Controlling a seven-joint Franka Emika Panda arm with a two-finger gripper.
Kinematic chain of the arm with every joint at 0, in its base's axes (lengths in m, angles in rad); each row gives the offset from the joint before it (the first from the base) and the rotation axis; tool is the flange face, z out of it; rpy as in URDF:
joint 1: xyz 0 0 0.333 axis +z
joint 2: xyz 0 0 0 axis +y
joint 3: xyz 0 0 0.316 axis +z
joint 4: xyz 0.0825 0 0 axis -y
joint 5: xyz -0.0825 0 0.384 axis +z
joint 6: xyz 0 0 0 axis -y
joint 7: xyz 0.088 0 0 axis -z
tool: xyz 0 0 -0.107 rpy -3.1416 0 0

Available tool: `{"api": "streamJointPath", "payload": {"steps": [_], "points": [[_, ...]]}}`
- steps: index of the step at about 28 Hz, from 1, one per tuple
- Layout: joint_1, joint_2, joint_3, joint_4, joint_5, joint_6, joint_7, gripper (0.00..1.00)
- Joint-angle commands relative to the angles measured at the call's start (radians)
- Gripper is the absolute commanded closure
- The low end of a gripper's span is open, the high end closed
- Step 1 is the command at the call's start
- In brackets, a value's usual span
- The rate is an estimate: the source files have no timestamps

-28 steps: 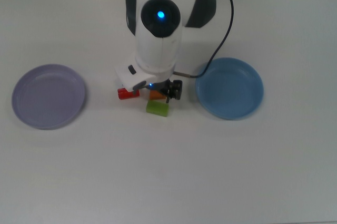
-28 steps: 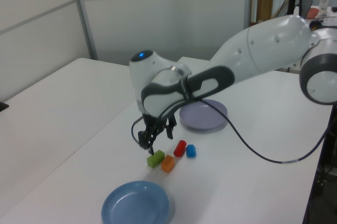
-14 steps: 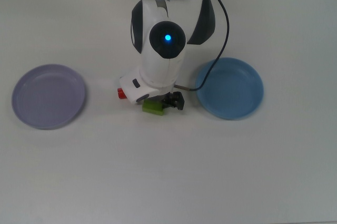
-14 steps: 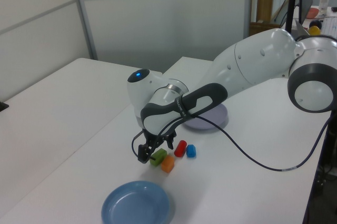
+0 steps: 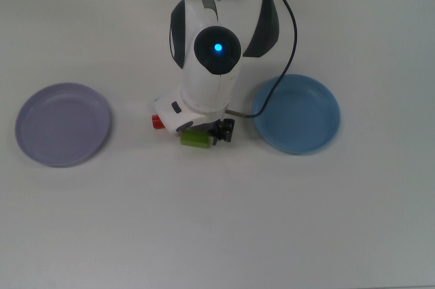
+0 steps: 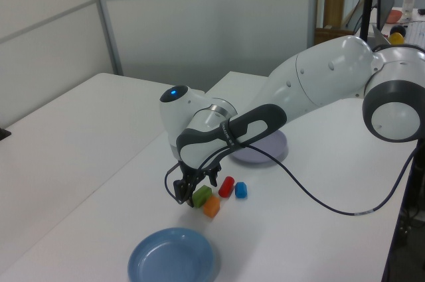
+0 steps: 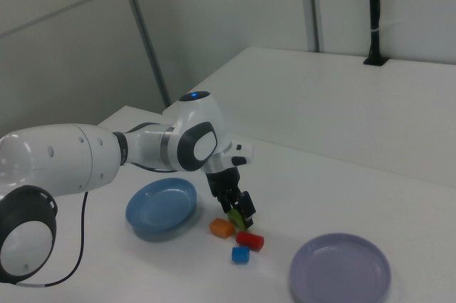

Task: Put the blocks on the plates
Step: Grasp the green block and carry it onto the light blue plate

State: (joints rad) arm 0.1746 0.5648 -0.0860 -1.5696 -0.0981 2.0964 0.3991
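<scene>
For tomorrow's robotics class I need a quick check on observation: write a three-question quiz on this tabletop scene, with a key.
1. True or false: every block already lies on a plate.
2. Which block is the gripper at? A green, B blue, C red.
3. Fill in: in the top view, the light blue plate lies to the arm's ____.

Key
1. False: the green block, orange block, red block and blue block sit on the table; the lavender plate holds nothing.
2. A
3. right

Pincer down at green block, orange block beside, blue plate near
</scene>
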Motion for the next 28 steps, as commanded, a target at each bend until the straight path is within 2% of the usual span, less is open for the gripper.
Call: {"api": "streamJointPath", "payload": {"steps": [1,4,5,7,8,15,17,20,24,28], "points": [[0.008,0.004,-0.009,0.007,-0.018,0.01,0.014,0.13],[0.008,0.003,-0.009,0.007,-0.017,0.011,0.004,0.44],[0.006,0.003,-0.008,0.007,-0.014,0.01,-0.009,0.66],[0.006,0.003,-0.009,0.007,-0.006,0.01,-0.023,0.93],[0.006,0.001,-0.008,0.007,-0.005,0.01,-0.028,1.0],[-0.001,-0.031,-0.015,0.019,0.011,0.008,-0.051,1.0],[-0.001,-0.048,-0.008,0.037,0.034,-0.004,-0.051,1.0],[0.009,-0.065,0.0,0.042,0.041,-0.004,-0.051,1.0],[0.011,-0.075,0.083,0.048,0.028,-0.007,-0.049,1.0],[0.019,-0.077,0.141,0.059,0.011,-0.036,-0.046,1.0]]}}
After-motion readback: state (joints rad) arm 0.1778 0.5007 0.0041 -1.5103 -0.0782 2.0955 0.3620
